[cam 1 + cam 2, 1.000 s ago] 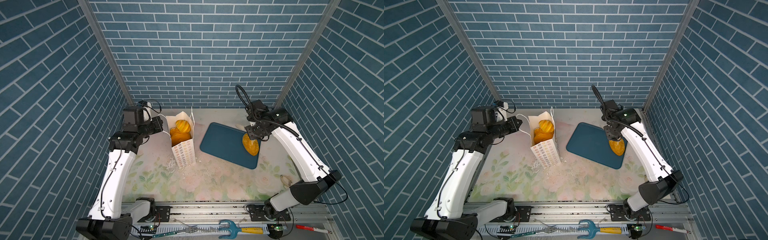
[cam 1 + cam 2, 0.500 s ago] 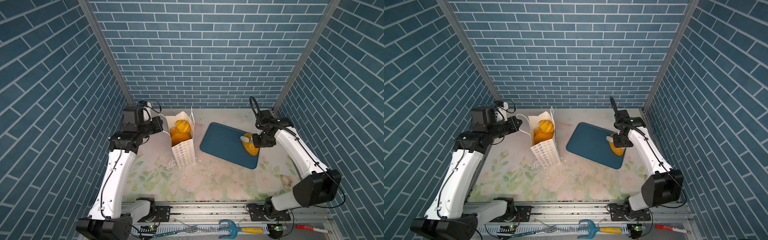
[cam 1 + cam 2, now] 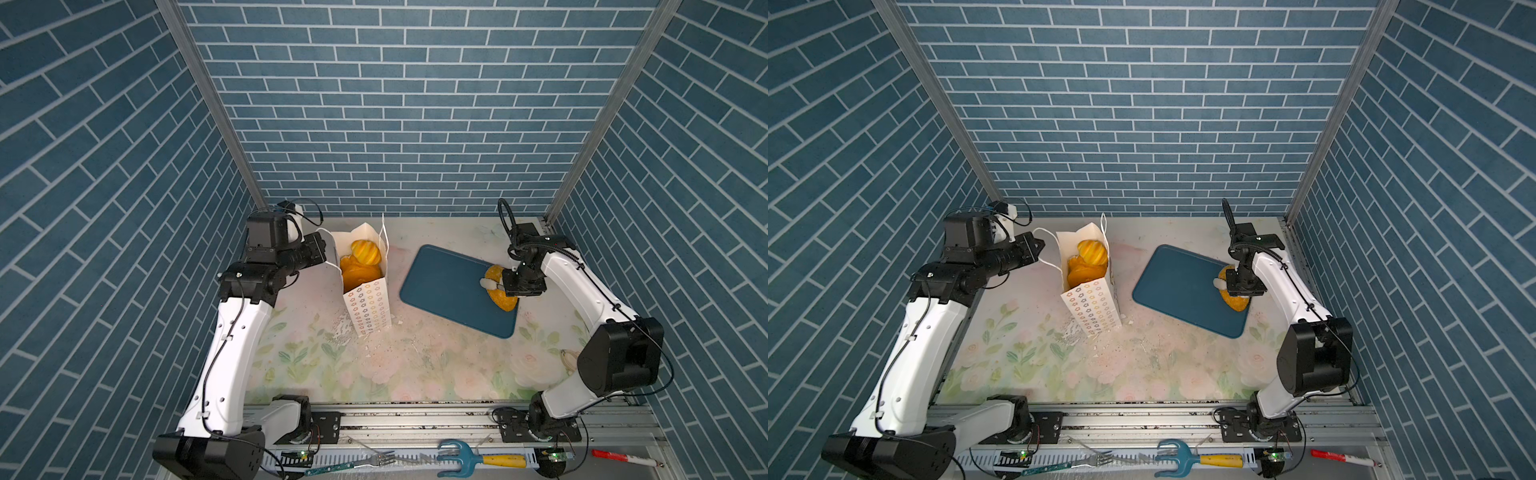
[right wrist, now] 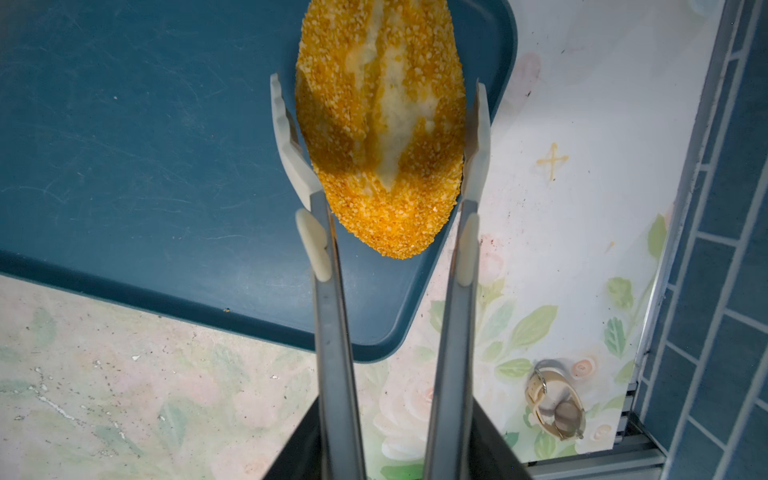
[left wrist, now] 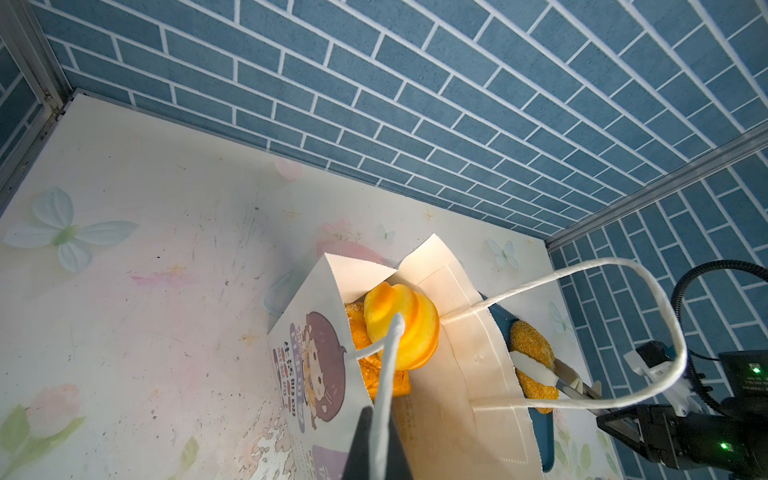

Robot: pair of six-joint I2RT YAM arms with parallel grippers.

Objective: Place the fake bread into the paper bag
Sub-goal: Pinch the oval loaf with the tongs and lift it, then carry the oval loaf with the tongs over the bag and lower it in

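Two tools, one job: left tool (image 5: 376, 436) pinches the paper bag's (image 3: 368, 301) cord handle (image 5: 386, 365), likely steadying it; right tool (image 4: 378, 124) is closing around a crumb-coated bun (image 4: 374, 216).

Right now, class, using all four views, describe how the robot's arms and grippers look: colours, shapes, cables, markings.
The left arm and right arm share smooth white shells and bulky black joints. Black cables trail along them, the thickest looping at the right wrist. The left gripper is black and pointed. The right gripper has long steel fingers with white tips. No markings show.
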